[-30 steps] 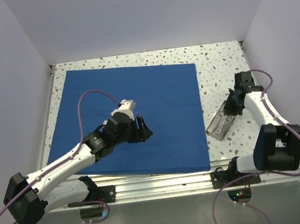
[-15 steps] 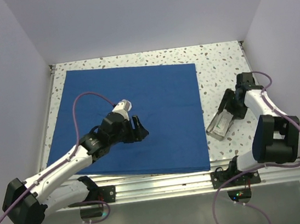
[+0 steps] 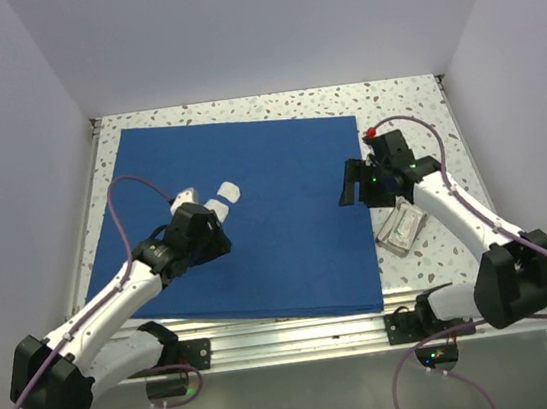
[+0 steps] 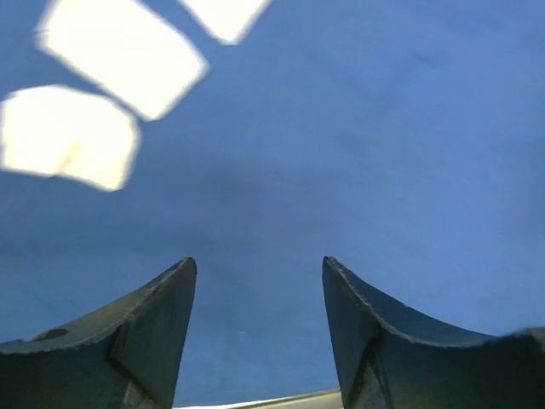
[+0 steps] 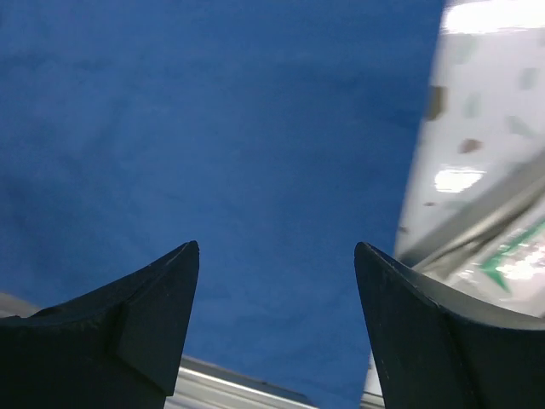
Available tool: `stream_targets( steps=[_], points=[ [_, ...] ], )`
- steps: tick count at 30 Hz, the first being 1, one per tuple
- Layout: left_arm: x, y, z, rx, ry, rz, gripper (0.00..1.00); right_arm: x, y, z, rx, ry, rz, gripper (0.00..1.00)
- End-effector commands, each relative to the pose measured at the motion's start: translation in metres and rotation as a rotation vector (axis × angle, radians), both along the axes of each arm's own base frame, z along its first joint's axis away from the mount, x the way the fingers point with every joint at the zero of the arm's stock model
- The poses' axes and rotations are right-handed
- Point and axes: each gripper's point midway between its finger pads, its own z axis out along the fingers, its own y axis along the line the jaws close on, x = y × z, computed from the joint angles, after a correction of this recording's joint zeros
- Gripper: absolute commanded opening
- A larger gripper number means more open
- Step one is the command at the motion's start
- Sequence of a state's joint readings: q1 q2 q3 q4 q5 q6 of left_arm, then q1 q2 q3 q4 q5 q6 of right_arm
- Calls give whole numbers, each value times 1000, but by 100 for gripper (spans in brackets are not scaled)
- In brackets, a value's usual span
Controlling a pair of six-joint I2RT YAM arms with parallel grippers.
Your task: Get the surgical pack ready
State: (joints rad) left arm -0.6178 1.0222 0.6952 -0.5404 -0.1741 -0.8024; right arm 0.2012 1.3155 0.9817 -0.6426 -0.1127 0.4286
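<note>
Your blue drape (image 3: pixel 277 154) lies flat on the speckled table (image 3: pixel 402 107). The silver tray (image 3: pixel 403 228) sits just off the drape's right edge, outside the right gripper (image 5: pixel 277 247), whose jaws stand apart over that edge, gripping nothing. Three white gauze squares (image 4: pixel 119 55) rest left of the drape's middle, just beyond the left gripper (image 4: pixel 260 264), its jaws also parted and empty.

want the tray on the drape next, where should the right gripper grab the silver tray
Probably the raised rim of the silver tray along one long side, coming straight down with the open right gripper, one finger inside, one outside. It lies flat and slanted on the speckled table beside the blue drape, so only the rim offers a pinch.
</note>
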Motion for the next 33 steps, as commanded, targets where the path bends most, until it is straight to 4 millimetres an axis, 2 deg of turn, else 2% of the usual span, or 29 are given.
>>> stream_targets(
  steps=[1,4,7,9,10,11,14,19,21,22,25,33],
  points=[
    [5,36,-5,83,49,183,64,2,51,18,127,-51,108,77],
    [15,53,-15,87,66,253,57,-6,71,16,135,-56,191,76],
    [25,72,-27,145,108,320,49,-11,76,11,133,-50,234,76],
    [39,76,-22,207,102,316,40,-18,78,5,143,-41,262,76],
    [34,83,-35,278,172,330,36,-17,78,5,145,-49,266,76],
    [41,84,-29,304,160,342,35,-19,80,4,154,-48,275,76],
    [46,83,-32,355,191,358,34,-22,82,-4,161,-44,297,76],
    [58,62,-29,417,172,349,34,-24,85,-10,167,-41,330,76],
    [61,63,-33,454,188,383,34,-23,87,-9,173,-44,343,76],
    [58,66,-42,502,229,382,34,-24,90,-9,180,-41,353,76],
    [64,57,-43,558,226,390,36,-23,93,-4,195,-50,366,76],
    [68,64,-45,609,232,438,38,-24,97,-1,220,-57,382,76]
  ],
)
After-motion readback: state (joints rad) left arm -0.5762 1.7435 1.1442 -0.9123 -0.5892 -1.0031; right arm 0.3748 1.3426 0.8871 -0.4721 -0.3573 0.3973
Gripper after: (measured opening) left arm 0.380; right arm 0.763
